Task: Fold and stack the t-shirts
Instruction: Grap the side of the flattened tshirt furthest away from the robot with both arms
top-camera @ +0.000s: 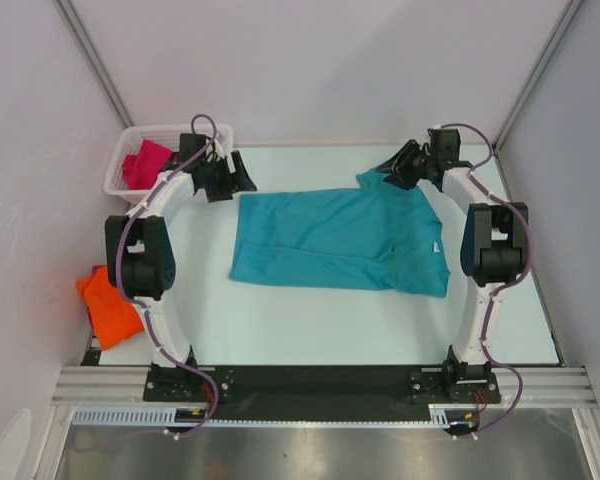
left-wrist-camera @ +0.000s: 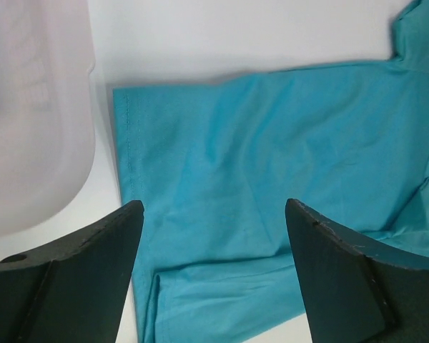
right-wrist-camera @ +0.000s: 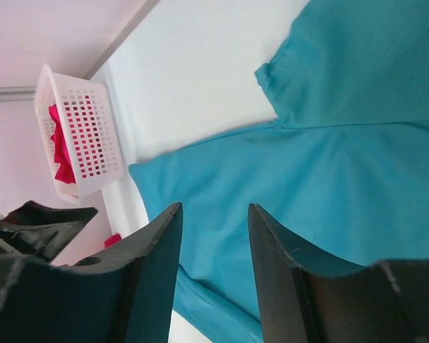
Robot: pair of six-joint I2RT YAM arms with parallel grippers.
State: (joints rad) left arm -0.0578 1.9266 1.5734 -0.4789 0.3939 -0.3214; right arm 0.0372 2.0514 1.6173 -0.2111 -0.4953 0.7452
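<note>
Counting three t-shirts: teal t-shirt [top-camera: 335, 240], orange t-shirt [top-camera: 108, 305], magenta t-shirt [top-camera: 145, 162]; one basket [top-camera: 160, 129].

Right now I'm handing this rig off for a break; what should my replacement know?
Left gripper: open, near the far-left corner of the teal shirt.
Right gripper: open, beside its far sleeve. Neither holds cloth.
Teal shirt on the table with its near side folded in; orange shirt crumpled at the left edge; magenta shirt in the white basket.
Done: teal laid out, near side folded in. Left: finish folding teal, fold the other two, stack.
</note>
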